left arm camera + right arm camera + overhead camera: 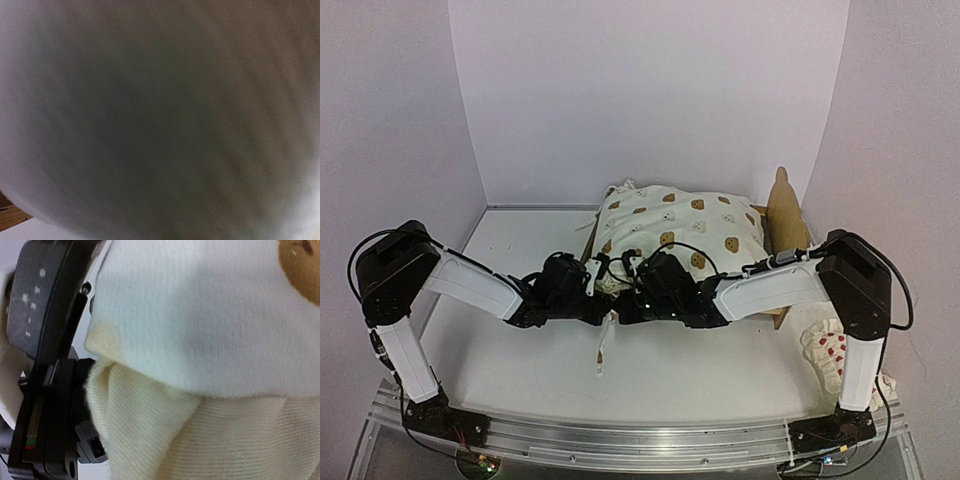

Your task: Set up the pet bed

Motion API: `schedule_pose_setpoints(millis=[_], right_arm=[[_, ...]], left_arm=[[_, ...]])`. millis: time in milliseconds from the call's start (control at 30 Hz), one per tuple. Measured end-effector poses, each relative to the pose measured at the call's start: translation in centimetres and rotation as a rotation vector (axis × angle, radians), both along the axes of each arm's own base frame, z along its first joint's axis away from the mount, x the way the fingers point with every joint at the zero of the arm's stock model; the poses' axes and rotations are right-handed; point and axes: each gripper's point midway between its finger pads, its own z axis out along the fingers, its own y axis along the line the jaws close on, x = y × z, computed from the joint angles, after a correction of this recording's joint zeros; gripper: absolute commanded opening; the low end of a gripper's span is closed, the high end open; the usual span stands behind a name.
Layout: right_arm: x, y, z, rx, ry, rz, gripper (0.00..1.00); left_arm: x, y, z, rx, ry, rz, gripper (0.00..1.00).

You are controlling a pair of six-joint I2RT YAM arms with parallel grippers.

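The pet bed stands at the back right; only its plywood headboard and bits of the rail show. The cream bear-print cushion lies puffed up on top of it and hides the base. My left gripper and right gripper meet at the cushion's near left edge, fingertips at the cushion's tie. The right wrist view is filled by the cushion and its ruffle, with the left arm's black gripper body at the left. The left wrist view is blurred fabric pressed to the lens.
A small white red-dotted pillow lies at the right beside the right arm's base. A cushion tie trails onto the white table towards the front. White walls close in the back and both sides.
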Motion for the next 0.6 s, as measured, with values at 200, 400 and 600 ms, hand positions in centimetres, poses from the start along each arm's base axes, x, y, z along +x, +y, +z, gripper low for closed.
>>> schedule_pose_setpoints(millis=[200, 400, 600], right_arm=[[-0.3, 0.1, -0.2, 0.009, 0.029, 0.001, 0.00], [-0.3, 0.5, 0.4, 0.030, 0.045, -0.004, 0.00], [0.1, 0.6, 0.9, 0.048, 0.052, -0.034, 0.00]], left_arm=[[1.0, 0.3, 0.5, -0.053, 0.026, 0.102, 0.00], [1.3, 0.2, 0.9, -0.105, 0.056, 0.152, 0.00], [0.9, -0.4, 0.7, -0.161, 0.109, 0.152, 0.00]])
